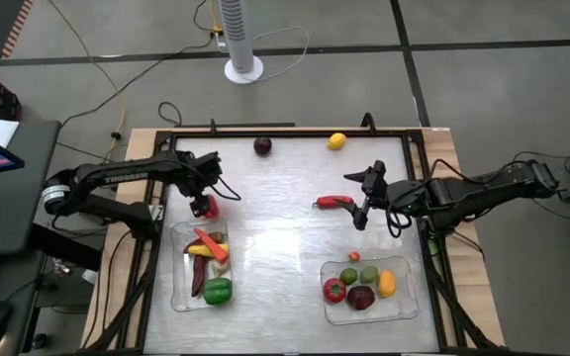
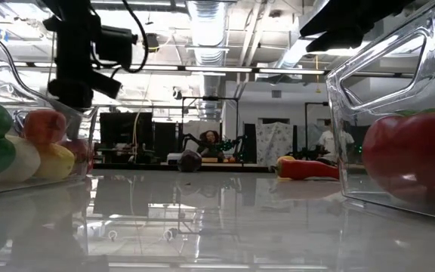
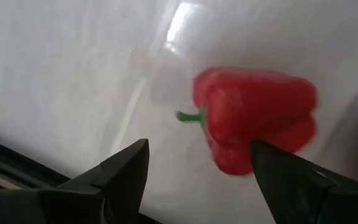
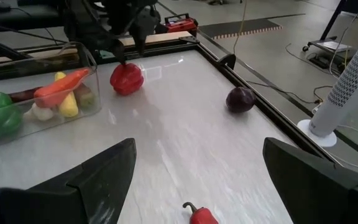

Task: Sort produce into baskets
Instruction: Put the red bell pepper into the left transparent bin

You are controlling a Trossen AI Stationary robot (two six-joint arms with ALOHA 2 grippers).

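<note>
A red bell pepper [image 3: 253,118] lies on the table just beyond the far edge of the left basket [image 1: 180,259], which holds a carrot, a green pepper and other pieces. My left gripper [image 1: 204,201] hangs over it, pointing down and open. One finger [image 3: 288,177] stands in front of the pepper's side, and the gap [image 3: 199,149] between the fingers is mostly bare table. In the low view the gripper [image 2: 74,75] is well above the table. My right gripper [image 4: 197,149] is open, raised at mid-right, with a red chili [image 1: 333,202] just before it.
The right basket [image 1: 408,302] holds a tomato, a lime, a yellow piece and a dark red one. A dark purple piece [image 1: 262,146] and a lemon [image 1: 336,140] lie near the far edge. The table's middle is bare. A dark raised frame runs round the table.
</note>
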